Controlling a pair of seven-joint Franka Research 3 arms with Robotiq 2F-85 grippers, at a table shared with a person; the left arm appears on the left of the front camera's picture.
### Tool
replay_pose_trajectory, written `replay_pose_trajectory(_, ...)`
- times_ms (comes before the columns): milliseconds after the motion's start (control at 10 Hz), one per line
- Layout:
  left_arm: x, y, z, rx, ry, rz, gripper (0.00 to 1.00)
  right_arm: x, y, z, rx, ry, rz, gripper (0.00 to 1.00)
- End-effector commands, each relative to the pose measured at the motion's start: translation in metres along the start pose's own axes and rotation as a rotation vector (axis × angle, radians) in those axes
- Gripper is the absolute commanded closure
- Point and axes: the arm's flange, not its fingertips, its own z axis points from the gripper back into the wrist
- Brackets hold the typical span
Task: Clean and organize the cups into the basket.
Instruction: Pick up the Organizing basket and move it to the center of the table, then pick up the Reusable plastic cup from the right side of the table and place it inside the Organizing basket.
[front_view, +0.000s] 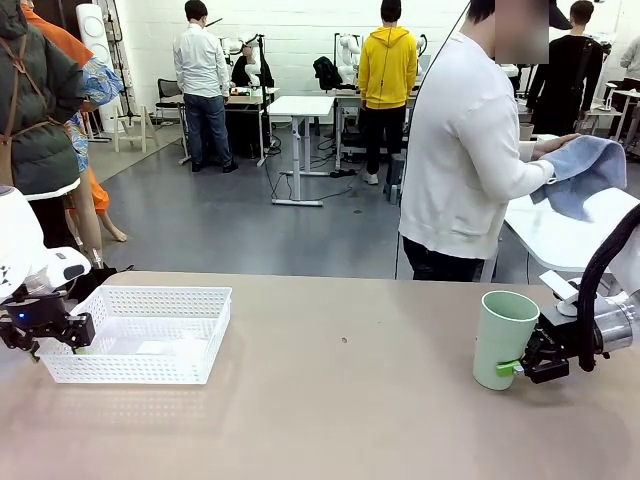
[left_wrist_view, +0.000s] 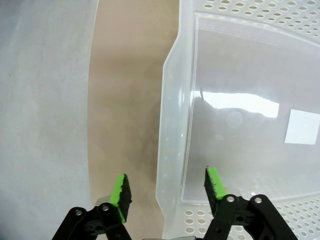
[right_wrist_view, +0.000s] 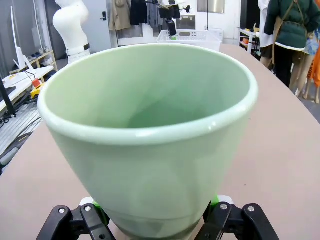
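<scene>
Front view: mint cup (front_view: 500, 335) is clamped by the right jaws; basket (front_view: 140, 365) wall is straddled by the parted left jaws.

On table (front_view: 340, 420): basket (front_view: 135, 335) left, cup (front_view: 503, 338) right, well apart.

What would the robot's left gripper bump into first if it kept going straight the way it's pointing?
The left gripper points down over the white basket, whose side wall sits between its open fingers. It would probably meet that wall's rim first, though depth is hard to judge.
</scene>
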Motion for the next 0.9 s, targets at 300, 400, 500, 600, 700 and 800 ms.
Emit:
replay_pose_trajectory(300,-0.0071,0.0018,0.0003,0.028,0.02,0.014,1.0,-0.0031,0.0003,0.0026,0.023,0.012,0.023,0.78)
replay_pose_trajectory(400,-0.0061,0.0018,-0.0005,0.029,0.028,0.02,1.0,-0.003,0.0008,0.0027,0.026,0.015,0.021,0.78)
replay_pose_trajectory(500,-0.0055,0.0017,-0.0005,0.027,0.032,0.026,1.0,-0.0029,0.0012,0.0033,0.022,0.016,0.02,1.0)
replay_pose_trajectory(600,-0.0057,0.0018,0.0001,0.027,0.031,0.03,1.0,-0.0029,0.0016,0.0037,0.019,0.018,0.018,0.78)
replay_pose_trajectory(700,-0.0059,0.0019,0.0004,0.026,0.03,0.034,1.0,-0.0031,0.0019,0.0041,0.016,0.019,0.018,1.0)
replay_pose_trajectory(800,-0.0061,0.0021,0.0,0.026,0.03,0.04,1.0,-0.0037,0.0028,0.0046,0.015,0.024,0.013,0.78)
